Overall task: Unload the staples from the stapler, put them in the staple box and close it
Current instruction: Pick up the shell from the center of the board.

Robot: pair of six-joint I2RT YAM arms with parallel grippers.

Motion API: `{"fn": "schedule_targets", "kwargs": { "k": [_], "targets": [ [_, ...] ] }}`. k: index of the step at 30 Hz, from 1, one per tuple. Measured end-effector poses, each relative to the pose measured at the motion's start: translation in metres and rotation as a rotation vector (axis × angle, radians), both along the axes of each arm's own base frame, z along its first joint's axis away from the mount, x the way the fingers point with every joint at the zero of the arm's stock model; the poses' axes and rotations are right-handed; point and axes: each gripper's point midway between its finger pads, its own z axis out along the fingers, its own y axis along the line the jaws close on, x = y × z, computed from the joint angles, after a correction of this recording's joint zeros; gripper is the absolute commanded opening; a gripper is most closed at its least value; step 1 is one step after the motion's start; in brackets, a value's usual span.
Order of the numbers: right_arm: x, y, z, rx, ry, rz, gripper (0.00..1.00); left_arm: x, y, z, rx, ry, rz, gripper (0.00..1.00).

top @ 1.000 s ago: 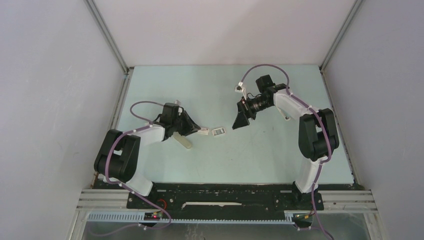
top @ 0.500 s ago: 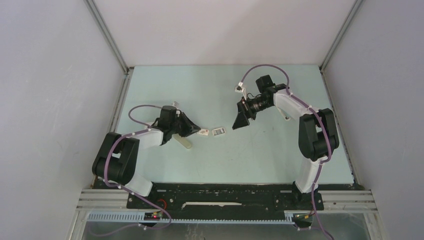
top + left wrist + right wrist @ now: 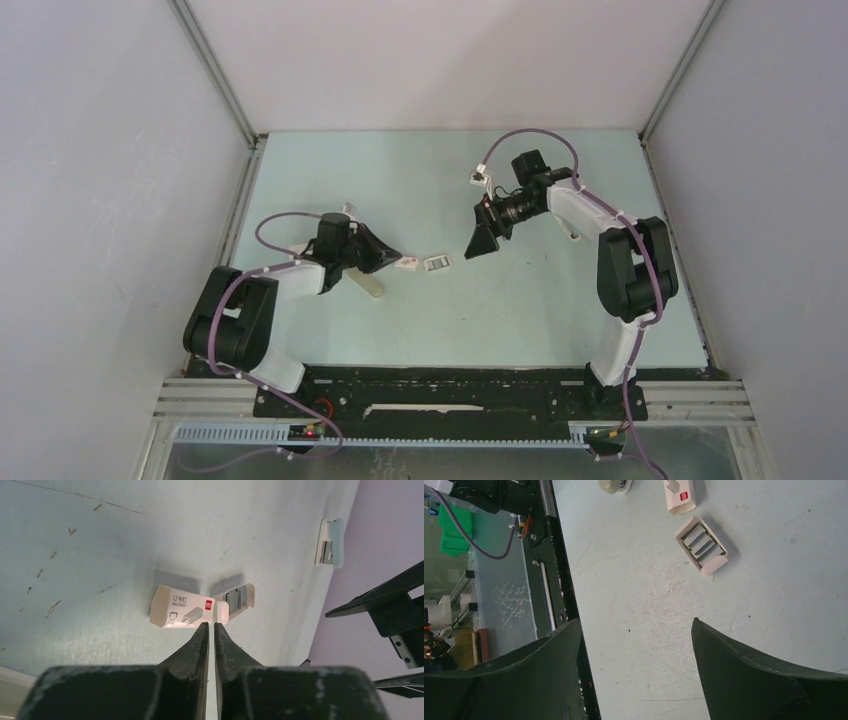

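My left claw (image 3: 210, 626) stood almost closed, with a mere slit between its fingers and nothing in that slit that I could see. Its tips sat low at the left end of the printed box sleeve (image 3: 180, 612), the end away from the open cardboard tray (image 3: 240, 597). I judged that I held it narrow so as to nudge or pick at thin card rather than to take a bulky thing. Whether a tip touched the sleeve I could not tell.

The staples (image 3: 702, 544) in view lay as grey strips side by side in that tray, about the middle of the tabletop (image 3: 520, 310), between my two arms. The stapler (image 3: 370, 285), cream-coloured as far as I could make out, lay just on the near side of my left wrist, untouched. Whether it held any staples I could not see.

My right claw (image 3: 634, 622) hung wide and empty to the right of the tray. I judged it was kept clear there so that it could come in when needed.
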Motion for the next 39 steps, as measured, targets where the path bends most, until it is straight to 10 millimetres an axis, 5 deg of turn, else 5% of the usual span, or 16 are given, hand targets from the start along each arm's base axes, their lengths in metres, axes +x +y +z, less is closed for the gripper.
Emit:
{"fn": "schedule_targets", "kwargs": {
  "k": [10,39],
  "targets": [
    [0.0,0.0,0.0,0.0,0.0,0.0,0.9,-0.009,0.014,-0.014,0.099,0.046,-0.019,0.44],
    [-0.001,0.0,0.0,-0.001,0.002,0.001,0.91,0.009,0.008,-0.028,0.114,0.049,-0.09,0.25]
  ]
}}
